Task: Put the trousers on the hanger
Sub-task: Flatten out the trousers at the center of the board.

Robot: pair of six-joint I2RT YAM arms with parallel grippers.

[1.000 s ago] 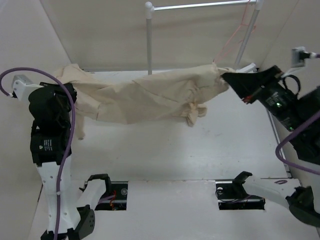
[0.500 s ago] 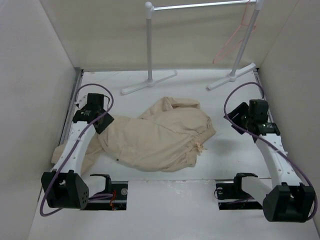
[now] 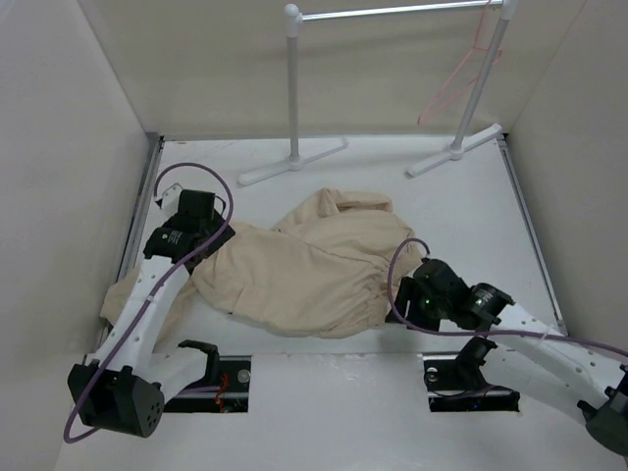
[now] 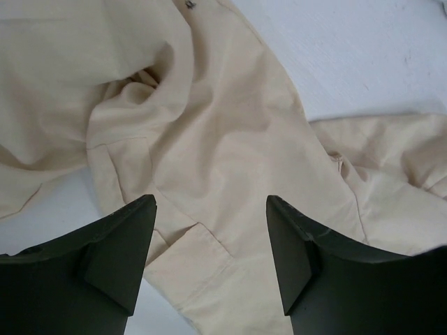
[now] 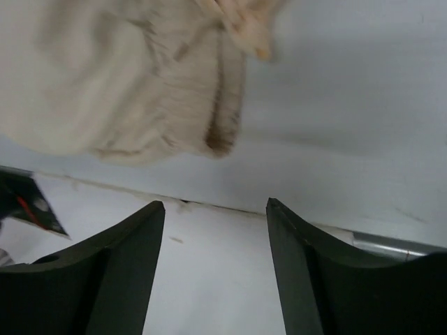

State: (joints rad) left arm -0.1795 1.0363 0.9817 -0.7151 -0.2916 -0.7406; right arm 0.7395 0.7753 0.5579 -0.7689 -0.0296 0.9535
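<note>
The beige trousers (image 3: 314,265) lie crumpled in a heap in the middle of the table. My left gripper (image 3: 208,243) is at their left edge, open, its fingers (image 4: 119,244) hovering well above the trousers (image 4: 209,139) with nothing between them. At the heap's front right edge my right gripper (image 3: 402,297) is open, with only bare table between its fingers (image 5: 126,251); the trousers (image 5: 133,84) lie just beyond the tips. The pink hanger (image 3: 456,78) hangs on the rack at the back right, with nothing on it.
A white rack (image 3: 292,88) with a metal rail (image 3: 392,11) stands at the back, its feet (image 3: 294,162) on the table. Beige walls close in the left, right and back. Two base openings (image 3: 221,378) sit at the near edge.
A second ago both grippers held the trousers stretched in the air; they have let go and the trousers lie heaped on the table. The right arm has since swung down to the heap's front right.
</note>
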